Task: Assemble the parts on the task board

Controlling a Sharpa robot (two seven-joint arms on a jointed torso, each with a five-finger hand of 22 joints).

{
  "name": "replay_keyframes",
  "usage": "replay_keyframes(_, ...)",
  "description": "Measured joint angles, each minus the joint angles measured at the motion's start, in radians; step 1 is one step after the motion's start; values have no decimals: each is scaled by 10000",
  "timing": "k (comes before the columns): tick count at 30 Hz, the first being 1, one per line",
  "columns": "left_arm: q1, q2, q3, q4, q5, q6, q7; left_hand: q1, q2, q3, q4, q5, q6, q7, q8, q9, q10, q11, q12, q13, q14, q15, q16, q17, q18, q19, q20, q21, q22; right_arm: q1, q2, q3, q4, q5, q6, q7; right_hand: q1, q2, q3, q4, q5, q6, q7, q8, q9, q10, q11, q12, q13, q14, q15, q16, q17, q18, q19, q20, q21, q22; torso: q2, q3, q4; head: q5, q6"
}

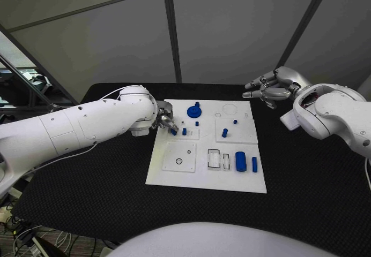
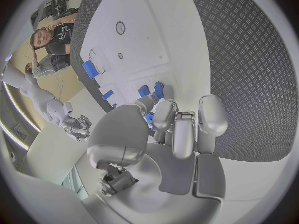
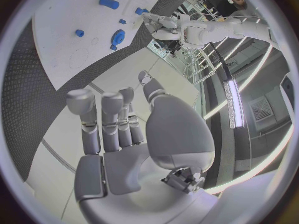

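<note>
The small blue peg [image 1: 184, 131] stands upright near the white board's [image 1: 201, 179] left edge, its long axis vertical, with the left hand [image 1: 166, 121] right at it, fingers curled around it in what looks like a pinch. The right hand [image 1: 269, 88] hovers open and empty, well apart beyond the board's far right corner, so the left is much nearer. The board lies on a black table [image 1: 93, 182] with grey wall panels behind.

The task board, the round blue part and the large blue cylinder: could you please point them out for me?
task board [image 1: 202, 179], head view, bare near edge of the plate.
round blue part [image 1: 194, 112], head view, middle of its disc.
large blue cylinder [image 1: 240, 161], head view, middle of its body.
</note>
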Motion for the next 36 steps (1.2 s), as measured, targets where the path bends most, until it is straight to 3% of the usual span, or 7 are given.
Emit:
replay_keyframes(30,-479,-945,-31,1400,60,-2480,421,155,-155,1,-2,-113,3,34,82,78,13,28,215,0,0,37,38,0,-13,110,-35,133,214,-1,-49,0,-39,0,-2,41,0,0,0,0,0,0,0,0,0,0,0,0,2,0,0,0,0,0,0,1,0,2,-6,-2,14,97,66)
replay_keyframes(31,-501,-954,-31,1413,24,-2564,429,155,-155,1,-2,-117,3,34,82,79,10,25,216,0,0,37,38,0,-376,144,0,174,233,-1,-49,0,-41,0,-3,43,0,0,0,0,0,0,0,0,0,0,0,0,-7,0,0,0,0,0,0,1,0,2,-6,-2,13,98,65)
replay_keyframes(32,-533,-963,-31,1426,-27,-2675,436,155,-155,1,-3,-117,4,34,82,79,5,19,216,0,0,37,38,0,-467,144,0,174,249,-1,-50,0,-42,0,-3,46,0,0,0,0,0,0,0,0,0,0,0,0,-13,0,0,0,0,0,0,1,0,2,-5,-2,13,98,64)
replay_keyframes(36,-613,-966,-31,1432,-198,-2987,454,155,-154,1,-2,-127,4,34,81,80,-25,-9,252,0,0,38,38,0,-455,167,-24,212,281,-1,-53,0,-45,0,-3,53,0,0,0,0,0,0,0,0,0,0,0,0,-13,0,0,0,0,1,0,1,0,2,-4,-2,0,105,73)
